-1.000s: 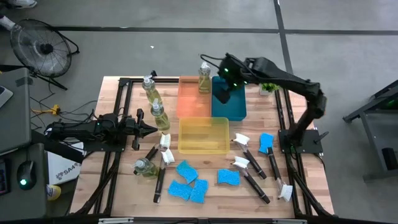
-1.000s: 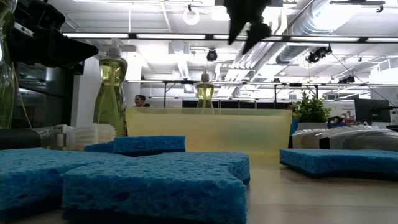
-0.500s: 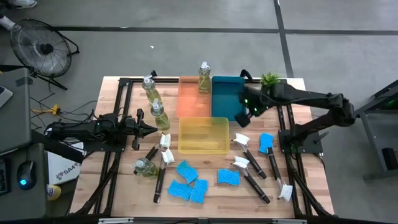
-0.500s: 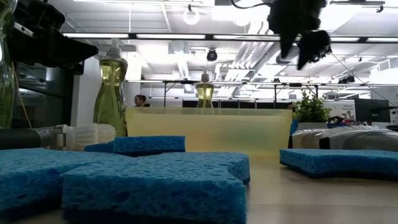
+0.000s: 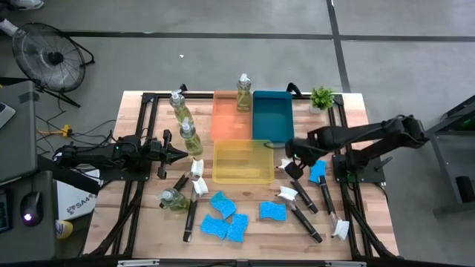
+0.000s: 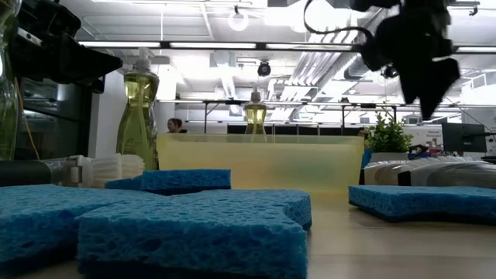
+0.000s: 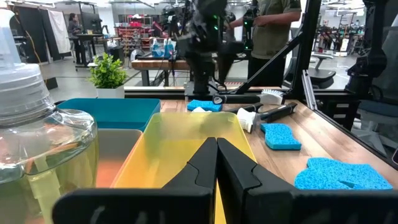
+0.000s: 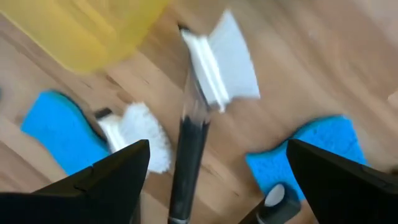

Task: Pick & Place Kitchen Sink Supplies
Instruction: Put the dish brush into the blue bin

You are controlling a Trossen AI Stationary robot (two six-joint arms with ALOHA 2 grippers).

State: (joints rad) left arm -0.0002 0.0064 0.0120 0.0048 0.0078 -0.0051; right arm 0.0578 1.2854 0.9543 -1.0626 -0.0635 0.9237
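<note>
Wooden table [image 5: 356,222]: yellow tray [image 5: 243,162] beside dish brush [image 5: 288,167].

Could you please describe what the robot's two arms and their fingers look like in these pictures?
Both arms are dark, nearly black, with jointed links. The left gripper ends in two matte black wedge-shaped fingers tapering to a point. The right gripper has two broad black fingers with angular tips. A thin dark cable loops to the left of the right arm in the low view.
</note>
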